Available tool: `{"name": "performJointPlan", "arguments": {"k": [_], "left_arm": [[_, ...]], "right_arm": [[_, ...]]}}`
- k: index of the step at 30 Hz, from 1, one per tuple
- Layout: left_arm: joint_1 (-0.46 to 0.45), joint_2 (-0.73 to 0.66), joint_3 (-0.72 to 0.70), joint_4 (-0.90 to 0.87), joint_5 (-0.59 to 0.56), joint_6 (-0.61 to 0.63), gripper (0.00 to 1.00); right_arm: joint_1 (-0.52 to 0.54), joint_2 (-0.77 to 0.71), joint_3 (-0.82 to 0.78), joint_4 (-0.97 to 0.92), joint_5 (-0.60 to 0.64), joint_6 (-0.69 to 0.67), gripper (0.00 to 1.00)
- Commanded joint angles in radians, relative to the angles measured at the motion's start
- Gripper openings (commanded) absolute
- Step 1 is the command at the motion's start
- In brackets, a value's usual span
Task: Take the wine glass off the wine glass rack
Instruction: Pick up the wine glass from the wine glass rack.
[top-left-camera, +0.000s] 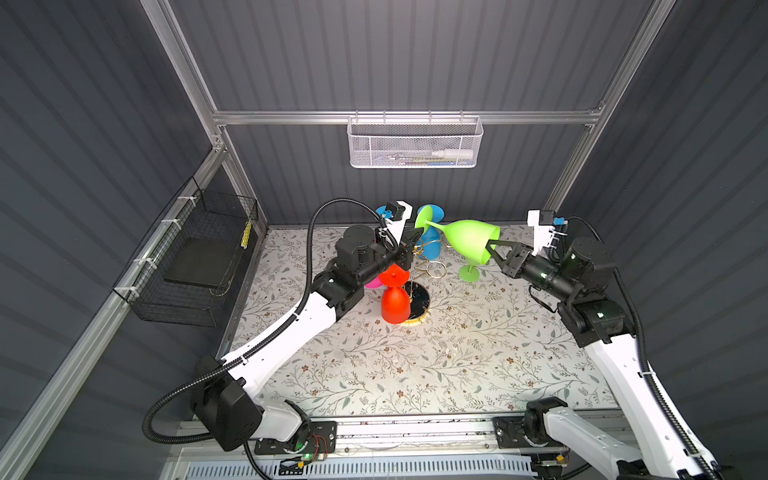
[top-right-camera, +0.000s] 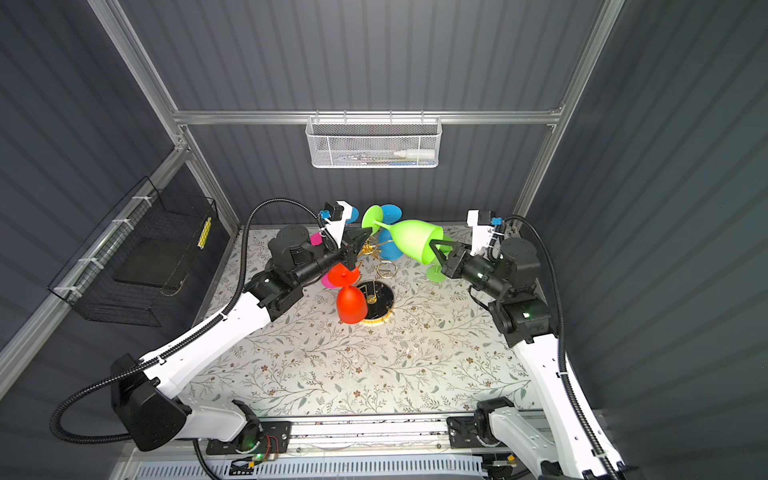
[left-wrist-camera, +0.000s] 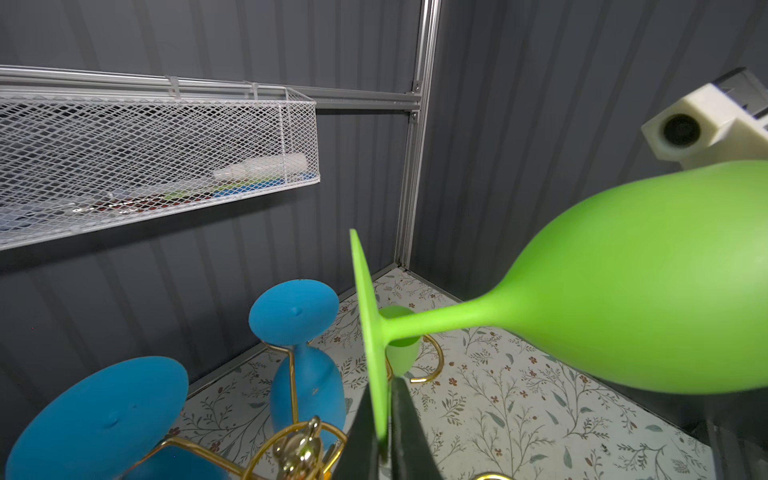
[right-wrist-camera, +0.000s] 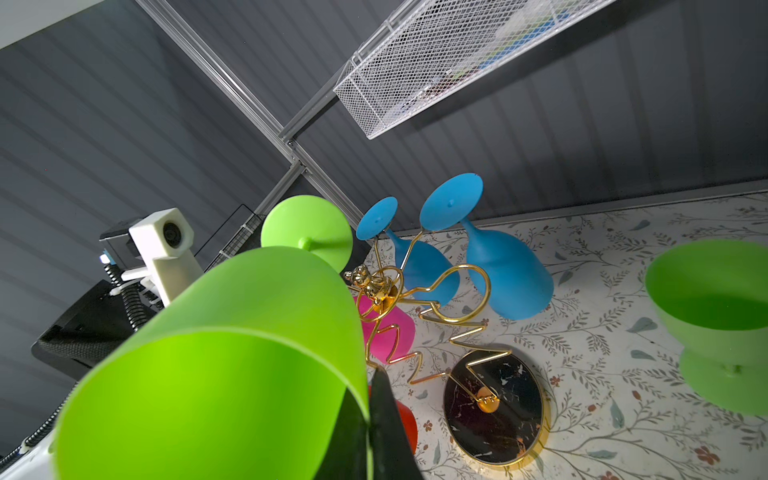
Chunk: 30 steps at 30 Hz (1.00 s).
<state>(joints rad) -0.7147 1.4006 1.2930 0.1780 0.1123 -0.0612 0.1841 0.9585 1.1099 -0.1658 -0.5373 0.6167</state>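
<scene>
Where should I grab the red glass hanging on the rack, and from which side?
Likely the bowl of the red glass, coming from the left-front side of the rack, away from its post. It hangs upside down with its foot up at a rack arm, so the bowl is the wide free part below the wire, facing outward there; the stem barely shows.

Nothing here can be read: the things in the white mesh basket (top-left-camera: 413, 145) are blurred, and the yellow tag (top-left-camera: 247, 234) is too small.

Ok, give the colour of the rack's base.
The base is black, gold-flecked, gold-rimmed; clearest in the right wrist view.
</scene>
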Motion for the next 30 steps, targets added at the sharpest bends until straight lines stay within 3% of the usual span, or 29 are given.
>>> {"name": "performJointPlan", "arguments": {"k": [1, 2, 4, 13, 20, 23, 26, 30], "left_arm": [[0.001, -0.034, -0.017, 0.017, -0.081, -0.009, 0.51], [0.002, -0.045, -0.023, 0.014, -0.110, -0.011, 0.74], [0.007, -0.071, -0.037, 0.006, -0.173, -0.010, 0.84], [0.095, -0.250, -0.108, -0.092, -0.383, 0.064, 0.99], [0.211, -0.356, -0.215, -0.120, -0.522, 0.118, 1.00], [0.272, -0.367, -0.263, -0.102, -0.505, 0.116, 1.00], [0.403, -0.362, -0.302, -0.098, -0.363, -0.003, 1.00], [0.506, -0.348, -0.335, -0.068, -0.239, -0.084, 1.00]], "right_arm": [[-0.006, -0.010, 0.054, -0.055, 0.090, -0.054, 0.00], [-0.009, -0.013, 0.077, -0.097, 0.123, -0.080, 0.00], [-0.020, -0.014, 0.119, -0.179, 0.183, -0.133, 0.00], [-0.133, -0.003, 0.327, -0.621, 0.508, -0.370, 0.00], [-0.191, 0.064, 0.426, -0.826, 0.681, -0.460, 0.00], [-0.199, 0.124, 0.461, -0.888, 0.734, -0.484, 0.00], [-0.205, 0.197, 0.487, -0.915, 0.737, -0.496, 0.00], [-0.210, 0.290, 0.521, -0.934, 0.743, -0.509, 0.00]]}}
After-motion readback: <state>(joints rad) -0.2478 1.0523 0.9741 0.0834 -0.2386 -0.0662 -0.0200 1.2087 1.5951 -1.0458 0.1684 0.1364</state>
